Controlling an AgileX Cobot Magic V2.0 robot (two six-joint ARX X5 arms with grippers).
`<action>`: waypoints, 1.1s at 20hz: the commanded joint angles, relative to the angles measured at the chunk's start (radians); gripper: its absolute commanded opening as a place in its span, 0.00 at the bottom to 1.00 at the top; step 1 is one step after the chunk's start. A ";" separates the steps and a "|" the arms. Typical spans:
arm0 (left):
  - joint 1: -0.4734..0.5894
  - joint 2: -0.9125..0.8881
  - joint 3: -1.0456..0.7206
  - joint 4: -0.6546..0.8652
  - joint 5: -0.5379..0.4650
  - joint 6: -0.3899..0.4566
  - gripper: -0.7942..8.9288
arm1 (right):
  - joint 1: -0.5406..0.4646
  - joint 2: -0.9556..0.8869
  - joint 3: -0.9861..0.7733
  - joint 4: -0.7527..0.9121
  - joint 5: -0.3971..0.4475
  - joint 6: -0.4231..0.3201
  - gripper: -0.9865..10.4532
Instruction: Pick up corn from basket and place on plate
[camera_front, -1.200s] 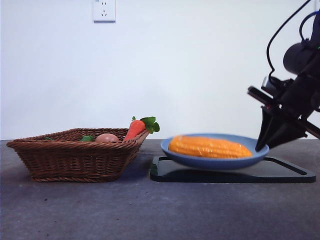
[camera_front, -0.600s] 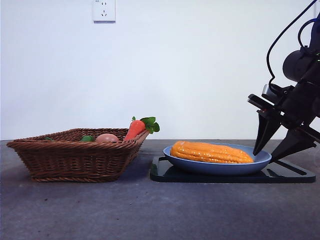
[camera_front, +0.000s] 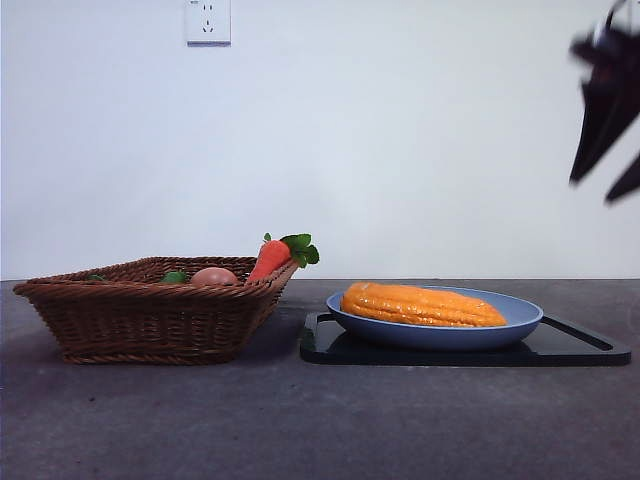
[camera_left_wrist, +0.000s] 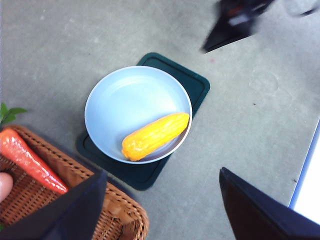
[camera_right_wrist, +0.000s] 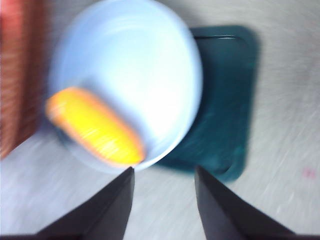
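Observation:
The glossy orange-yellow corn (camera_front: 420, 304) lies lengthwise in the light-blue plate (camera_front: 530, 318), free of any gripper. In the left wrist view the corn (camera_left_wrist: 156, 136) rests against one side of the plate (camera_left_wrist: 130, 100). My right gripper (camera_front: 592, 190) hangs high above the plate's right end, blurred and open with nothing in it. Its own view shows the corn (camera_right_wrist: 95, 127) and the plate (camera_right_wrist: 135, 65) below the spread gripper (camera_right_wrist: 164, 172). The wicker basket (camera_front: 150, 320) stands to the left. From high up, my left gripper (camera_left_wrist: 161, 175) is open and empty.
The plate sits on a flat black tray (camera_front: 580, 350). In the basket lie a carrot (camera_front: 270, 258) with green leaves, a peach-coloured egg-like thing (camera_front: 213, 276) and something green (camera_front: 174, 277). A wall socket (camera_front: 208, 20) is on the back wall.
The plate, lifted and tilted by the right gripper a second ago, now rests flat on the tray. The right gripper let go of its rim and rose up and to the right.

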 joint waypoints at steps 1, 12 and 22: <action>-0.006 0.000 0.029 -0.006 0.002 -0.005 0.45 | 0.045 -0.123 0.020 -0.050 -0.004 -0.036 0.26; -0.006 0.000 0.029 -0.084 0.002 -0.014 0.08 | 0.321 -0.380 0.019 -0.307 0.002 -0.116 0.09; -0.006 0.000 0.029 -0.050 0.002 -0.020 0.09 | 0.333 -0.379 0.019 -0.286 0.000 -0.133 0.09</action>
